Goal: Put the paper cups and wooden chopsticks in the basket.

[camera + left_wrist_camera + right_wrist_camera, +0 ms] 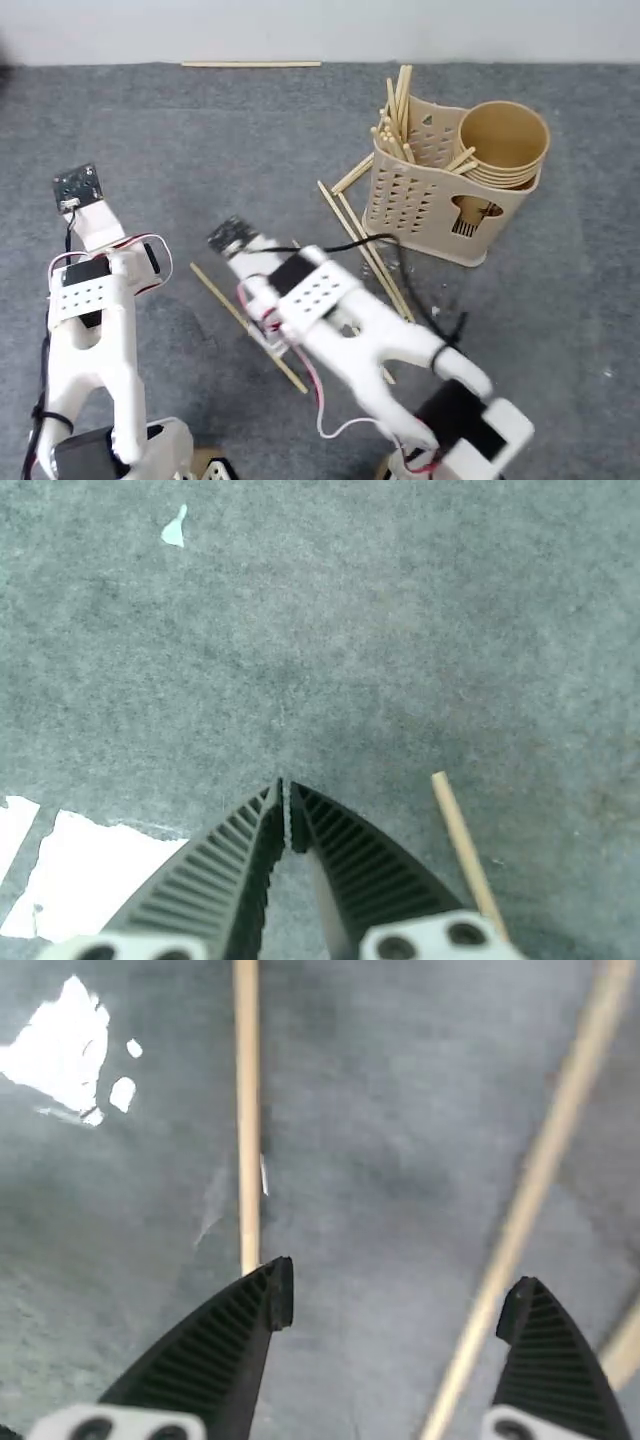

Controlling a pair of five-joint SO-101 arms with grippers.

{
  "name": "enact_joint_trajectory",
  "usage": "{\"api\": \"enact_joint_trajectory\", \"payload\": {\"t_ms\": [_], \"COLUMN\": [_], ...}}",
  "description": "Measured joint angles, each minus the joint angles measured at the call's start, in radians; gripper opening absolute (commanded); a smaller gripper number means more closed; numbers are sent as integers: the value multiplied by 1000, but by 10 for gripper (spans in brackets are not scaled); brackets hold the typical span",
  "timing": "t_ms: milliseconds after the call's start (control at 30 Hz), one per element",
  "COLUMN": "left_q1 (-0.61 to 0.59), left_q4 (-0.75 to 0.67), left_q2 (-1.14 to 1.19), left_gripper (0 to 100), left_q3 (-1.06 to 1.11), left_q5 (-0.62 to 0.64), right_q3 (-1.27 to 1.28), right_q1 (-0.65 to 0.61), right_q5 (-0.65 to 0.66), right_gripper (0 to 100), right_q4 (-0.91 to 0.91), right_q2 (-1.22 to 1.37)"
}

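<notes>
There are two arms, one basket, one nested stack of cups, at least five loose chopsticks, and a bunch more inside it.

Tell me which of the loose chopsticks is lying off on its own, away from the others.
The chopstick along the far edge of the grey mat, by itself. The other loose ones lie spread across mid-mat, from the basket to the front left.
</notes>
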Motion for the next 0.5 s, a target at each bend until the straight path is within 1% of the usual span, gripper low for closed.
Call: {"api": "enact_joint_trajectory", "payload": {"t_ms": [133, 233, 433, 500], "left_q1": [-12, -14, -17, -43], "left_q4": [0, 0, 0, 0], "left_q2": [0, 0, 0, 0], "left_gripper": [12, 12, 12, 12], "left_q3": [0, 0, 0, 0], "left_q5": [3, 3, 3, 0], "right_q3": [-68, -110, -166, -178], "right_q1": [-60, -94, -115, -120], "right_q5": [-37, -40, -43, -43], "right_gripper": [329, 329, 329, 329], "right_q4": [-2, -2, -3, -3], "right_q2": [100, 164, 265, 287]}}
